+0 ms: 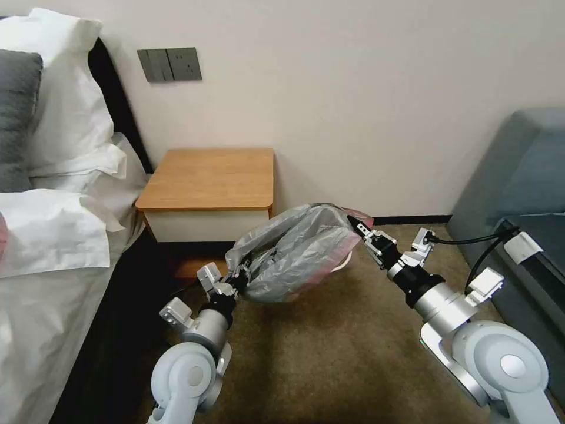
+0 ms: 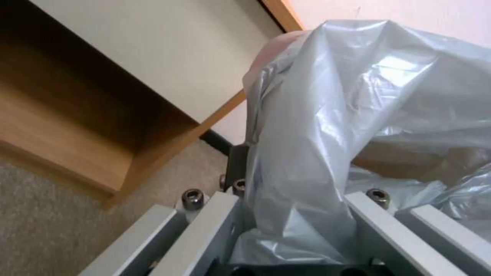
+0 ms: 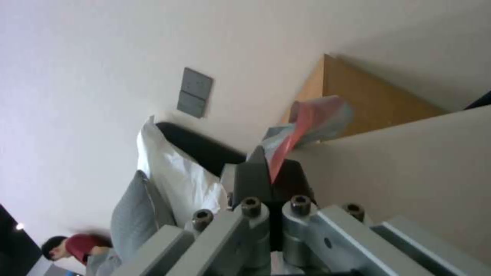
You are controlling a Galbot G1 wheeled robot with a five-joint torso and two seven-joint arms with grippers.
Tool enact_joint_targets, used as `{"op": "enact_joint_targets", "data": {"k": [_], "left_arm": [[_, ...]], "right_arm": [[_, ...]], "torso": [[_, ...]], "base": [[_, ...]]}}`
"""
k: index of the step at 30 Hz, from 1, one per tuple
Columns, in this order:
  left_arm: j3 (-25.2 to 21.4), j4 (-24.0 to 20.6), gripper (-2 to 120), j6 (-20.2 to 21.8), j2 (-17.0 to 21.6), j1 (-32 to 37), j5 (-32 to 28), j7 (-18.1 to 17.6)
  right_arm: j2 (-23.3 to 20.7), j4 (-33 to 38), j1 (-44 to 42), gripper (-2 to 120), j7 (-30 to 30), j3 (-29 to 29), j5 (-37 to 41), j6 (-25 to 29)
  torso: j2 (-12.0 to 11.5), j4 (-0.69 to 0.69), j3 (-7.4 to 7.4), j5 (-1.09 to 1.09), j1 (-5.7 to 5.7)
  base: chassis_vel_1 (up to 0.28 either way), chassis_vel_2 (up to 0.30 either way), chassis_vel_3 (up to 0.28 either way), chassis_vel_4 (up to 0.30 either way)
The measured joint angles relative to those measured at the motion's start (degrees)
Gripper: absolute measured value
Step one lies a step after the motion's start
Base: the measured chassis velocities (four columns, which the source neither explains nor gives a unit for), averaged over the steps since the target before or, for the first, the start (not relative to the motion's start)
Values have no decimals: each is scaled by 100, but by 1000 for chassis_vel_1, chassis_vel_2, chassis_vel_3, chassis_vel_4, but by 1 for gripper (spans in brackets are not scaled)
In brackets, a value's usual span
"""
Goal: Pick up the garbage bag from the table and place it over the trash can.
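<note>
The crinkled grey garbage bag (image 1: 297,250) hangs stretched between my two grippers above the carpet, in front of the table (image 1: 212,176). My left gripper (image 1: 238,278) is shut on the bag's lower left end. In the left wrist view the bag (image 2: 358,96) bunches between the fingers (image 2: 236,165). My right gripper (image 1: 358,227) is shut on the pinkish rim at the bag's upper right end. The right wrist view shows that rim (image 3: 317,115) pinched in my right gripper (image 3: 270,166). A sliver of pale rim (image 1: 346,261), likely the trash can, peeks from under the bag.
The bed with white pillows (image 1: 65,176) lies to the left, a dark gap between it and the table. A grey sofa (image 1: 518,194) stands on the right. Brown carpet (image 1: 329,365) stretches toward me. The table's low shelf (image 2: 66,134) is close beside my left gripper.
</note>
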Motion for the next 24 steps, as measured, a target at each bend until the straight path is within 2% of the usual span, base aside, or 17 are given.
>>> {"op": "enact_joint_targets", "data": {"k": [13, 18, 20, 24], "left_arm": [[-2, -4, 5, -24, -13, -54, 19, 20], [-5, -7, 5, -27, -13, -132, -31, -10], [-6, -7, 5, -28, -14, -155, -56, -31], [-22, -22, 5, -24, -1, -196, -142, -112]], "right_arm": [[-3, 50, -269, 0, 376, 19, -190, -38], [-66, 162, -363, 0, 765, -107, -372, 146], [-79, 195, -375, 0, 776, -112, -437, 146], [-89, 128, -440, 0, 405, -91, -846, 78]], "torso": [[0, 0, 0, 0, 0], [0, 0, 0, 0, 0], [0, 0, 0, 0, 0], [0, 0, 0, 0, 0]], "base": [[0, 0, 0, 0], [0, 0, 0, 0], [0, 0, 0, 0], [0, 0, 0, 0]]}}
